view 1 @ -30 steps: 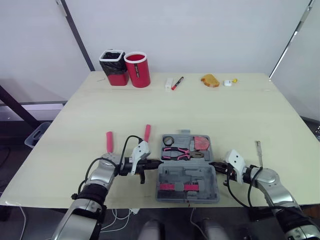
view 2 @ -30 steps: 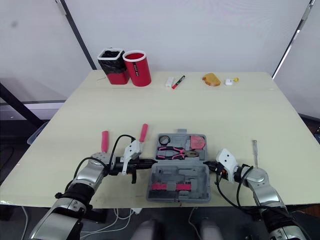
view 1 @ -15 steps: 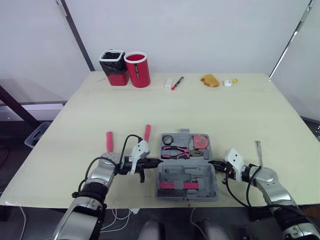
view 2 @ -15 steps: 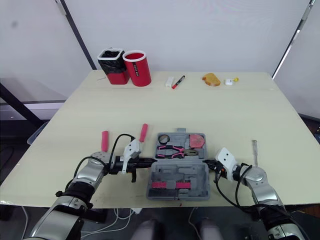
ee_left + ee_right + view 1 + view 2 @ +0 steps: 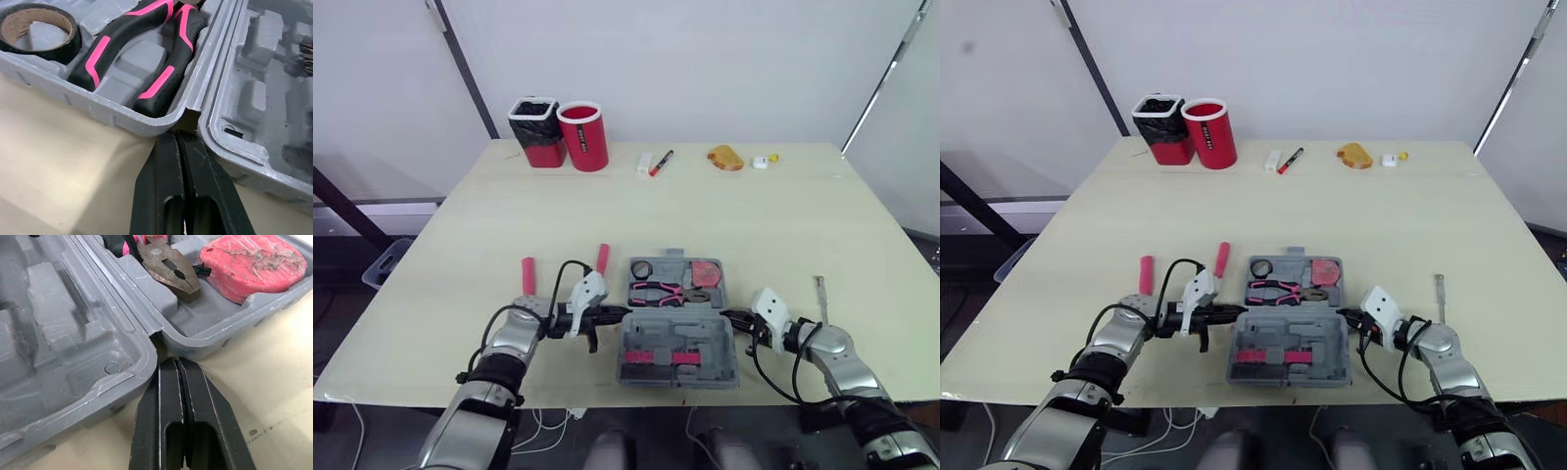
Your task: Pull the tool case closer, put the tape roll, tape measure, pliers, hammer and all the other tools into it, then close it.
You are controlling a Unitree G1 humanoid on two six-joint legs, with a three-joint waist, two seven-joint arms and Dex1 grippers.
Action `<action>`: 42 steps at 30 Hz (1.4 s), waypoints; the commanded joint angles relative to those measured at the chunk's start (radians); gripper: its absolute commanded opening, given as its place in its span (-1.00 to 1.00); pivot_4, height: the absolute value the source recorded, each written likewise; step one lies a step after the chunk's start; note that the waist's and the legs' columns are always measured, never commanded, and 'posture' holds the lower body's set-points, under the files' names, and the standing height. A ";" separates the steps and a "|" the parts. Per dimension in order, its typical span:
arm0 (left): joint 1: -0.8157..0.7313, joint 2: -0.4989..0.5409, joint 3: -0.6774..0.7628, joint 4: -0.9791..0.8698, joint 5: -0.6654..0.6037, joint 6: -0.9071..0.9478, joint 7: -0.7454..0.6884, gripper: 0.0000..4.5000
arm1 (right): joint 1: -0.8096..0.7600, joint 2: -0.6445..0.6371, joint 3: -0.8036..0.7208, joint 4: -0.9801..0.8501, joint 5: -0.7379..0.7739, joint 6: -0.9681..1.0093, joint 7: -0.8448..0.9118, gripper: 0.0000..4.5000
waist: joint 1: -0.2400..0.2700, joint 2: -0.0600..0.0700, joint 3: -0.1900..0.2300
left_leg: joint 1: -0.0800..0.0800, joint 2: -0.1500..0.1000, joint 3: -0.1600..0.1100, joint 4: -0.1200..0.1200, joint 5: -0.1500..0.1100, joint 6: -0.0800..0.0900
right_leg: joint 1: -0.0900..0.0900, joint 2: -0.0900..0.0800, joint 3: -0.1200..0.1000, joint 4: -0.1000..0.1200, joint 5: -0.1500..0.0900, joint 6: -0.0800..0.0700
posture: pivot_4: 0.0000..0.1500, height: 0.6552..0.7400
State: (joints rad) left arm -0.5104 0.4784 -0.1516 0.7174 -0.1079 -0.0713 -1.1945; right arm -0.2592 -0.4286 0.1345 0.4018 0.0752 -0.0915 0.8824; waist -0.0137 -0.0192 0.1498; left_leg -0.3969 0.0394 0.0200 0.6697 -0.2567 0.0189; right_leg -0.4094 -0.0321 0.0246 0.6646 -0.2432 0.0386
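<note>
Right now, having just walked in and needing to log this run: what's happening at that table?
The robot's left hand and right hand, both shut, sit with their tips at the hinge on either side of an open grey plastic tool case. A black tape roll, pink-and-black pliers and a red tape measure lie in its far half. Two pink-handled tools and a thin metal tool lie outside on the table.

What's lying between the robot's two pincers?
The open grey tool case; left pincer and right pincer sit at its hinge ends, in both eye views.
</note>
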 commanded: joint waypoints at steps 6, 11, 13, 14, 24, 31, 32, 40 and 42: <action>-0.020 -0.012 0.007 0.005 0.012 -0.007 0.015 -0.96 | -0.032 0.010 -0.003 -0.028 0.011 -0.043 0.005 -0.99 | 0.000 0.000 0.000 | 0.000 0.000 0.000 0.000 0.000 0.000 | 0.000 0.000 0.000 0.000 0.000 0.000 | 1.00 1.00; -0.011 -0.004 0.008 -0.006 0.012 -0.001 0.007 -0.96 | -0.028 0.015 0.001 -0.037 0.015 -0.037 0.010 -0.99 | 0.000 0.000 0.000 | 0.000 0.000 0.000 0.000 0.000 0.000 | 0.000 0.000 0.000 0.000 0.000 0.000 | 1.00 1.00; -0.005 0.001 0.008 -0.015 0.010 0.005 0.000 -0.96 | -0.025 0.019 0.005 -0.046 0.017 -0.033 0.013 -0.99 | 0.000 0.000 0.000 | 0.000 0.000 0.000 0.000 0.000 0.000 | 0.000 0.000 0.000 0.000 0.000 0.000 | 1.00 1.00; -0.002 0.003 0.007 -0.020 0.009 0.008 -0.004 -0.96 | -0.026 0.020 0.006 -0.046 0.016 -0.033 0.012 -0.99 | 0.000 0.000 0.000 | 0.000 0.000 0.000 0.000 0.000 0.000 | 0.000 0.000 0.000 0.000 0.000 0.000 | 1.00 1.00; 0.009 0.008 0.005 -0.029 0.010 0.015 -0.016 -0.96 | -0.062 0.038 0.008 -0.014 -0.001 -0.050 -0.007 -0.99 | -0.004 0.000 0.000 | 0.000 0.000 0.000 -0.001 0.000 0.000 | 0.000 0.001 0.000 0.000 0.000 0.000 | 1.00 1.00; 0.012 0.015 0.008 -0.028 0.013 0.012 -0.012 -0.96 | -0.082 0.051 0.009 0.012 -0.009 -0.061 -0.009 -0.99 | -0.004 0.000 0.000 | 0.000 0.000 0.000 -0.001 0.000 0.000 | -0.001 0.001 0.000 0.000 0.000 0.000 | 1.00 1.00; 0.012 0.016 0.008 -0.027 0.013 0.011 -0.012 -0.96 | -0.082 0.051 0.010 0.013 -0.008 -0.058 -0.005 -0.99 | -0.004 0.000 0.000 | 0.000 0.000 0.000 -0.001 0.000 0.000 | -0.001 0.001 0.000 0.000 0.000 0.000 | 1.00 1.00; 0.009 0.021 0.008 -0.022 0.015 0.006 -0.012 -0.96 | -0.069 0.043 0.021 0.024 -0.022 -0.041 0.004 -0.99 | -0.005 0.000 0.000 | 0.000 0.001 0.000 -0.001 0.000 0.000 | -0.001 0.001 0.000 0.000 0.000 0.000 | 1.00 1.00; 0.007 0.021 0.008 -0.022 0.014 0.006 -0.014 -0.96 | -0.066 0.040 0.019 0.023 -0.022 -0.030 0.006 -0.99 | -0.005 0.000 0.000 | 0.000 0.001 0.000 -0.001 0.000 0.000 | -0.001 0.001 0.000 0.000 0.000 0.000 | 1.00 1.00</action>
State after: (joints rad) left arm -0.5065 0.4966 -0.1440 0.7104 -0.1012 -0.0595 -1.2064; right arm -0.3159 -0.3995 0.1412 0.4556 0.0375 -0.1125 0.8683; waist -0.0187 -0.0190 0.1500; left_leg -0.3970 0.0399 0.0201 0.6688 -0.2567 0.0190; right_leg -0.4101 -0.0313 0.0250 0.6645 -0.2432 0.0384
